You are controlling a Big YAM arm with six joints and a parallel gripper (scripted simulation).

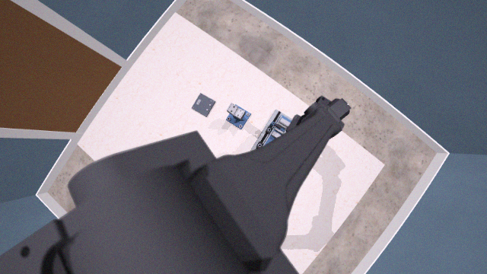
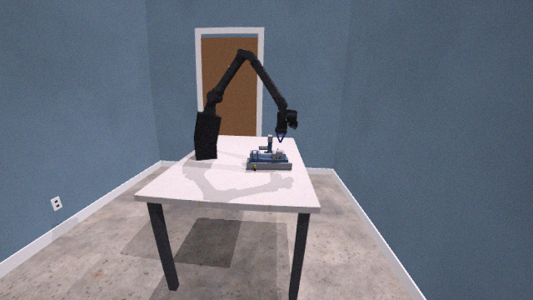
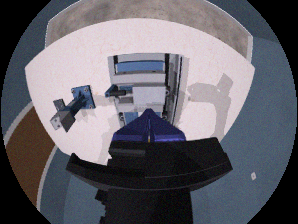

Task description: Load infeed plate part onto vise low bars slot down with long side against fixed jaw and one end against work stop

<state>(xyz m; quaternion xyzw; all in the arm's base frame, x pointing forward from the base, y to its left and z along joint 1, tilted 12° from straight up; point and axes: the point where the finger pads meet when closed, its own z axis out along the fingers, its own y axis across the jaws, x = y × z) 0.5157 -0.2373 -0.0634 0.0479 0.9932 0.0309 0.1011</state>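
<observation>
The vise (image 1: 272, 123) (image 2: 269, 166) (image 3: 140, 66) stands open on the table. The part, a light grey block (image 3: 150, 94), lies between its jaws, its upper long side at or very near the fixed jaw (image 3: 139, 79). Its left end is at or close to the dark work stop (image 3: 118, 92); contact cannot be made out. Its underside and slot are hidden. My gripper (image 2: 280, 142) (image 3: 149, 112) is shut and empty above the vise, its blue fingertips together. In the top view the arm hides it.
The V-block stand (image 1: 237, 112) (image 3: 82, 97), with a blue base and raised grey head, stands left of the vise in the wrist view. The dark grey infeed plate (image 1: 205, 107) lies beyond it in the top view, with no block on it. The vise's cylinder side is partly behind my fingers.
</observation>
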